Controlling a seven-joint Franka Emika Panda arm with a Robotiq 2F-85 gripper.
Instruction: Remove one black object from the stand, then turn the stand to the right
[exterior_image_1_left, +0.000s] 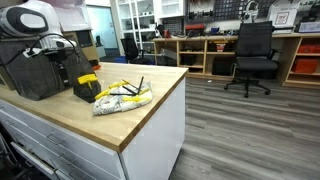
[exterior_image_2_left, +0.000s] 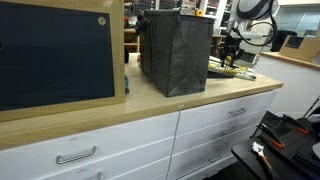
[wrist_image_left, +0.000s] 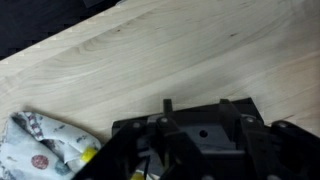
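Observation:
The stand (exterior_image_1_left: 88, 86) is a small black wedge with yellow along its top, sitting on the wooden counter between the fabric bin and the patterned cloth. In the wrist view the stand (wrist_image_left: 135, 130) fills the lower middle, and my two black fingertips show at its far edge. My gripper (wrist_image_left: 209, 126) hangs right over it, with dark fingers (wrist_image_left: 168, 130) standing on either side of the block's middle. They are still closing and don't grip anything yet. In both exterior views the gripper (exterior_image_1_left: 65, 81) (exterior_image_2_left: 232, 56) is low over the stand (exterior_image_2_left: 234, 67).
A large dark fabric bin (exterior_image_1_left: 35, 70) (exterior_image_2_left: 175, 50) stands close beside the stand. A white patterned cloth with yellow and black items (exterior_image_1_left: 122, 97) (wrist_image_left: 45, 150) on it lies on its other side. The counter edge (exterior_image_1_left: 150, 125) runs near the cloth. A black office chair (exterior_image_1_left: 252, 55) stands on the floor.

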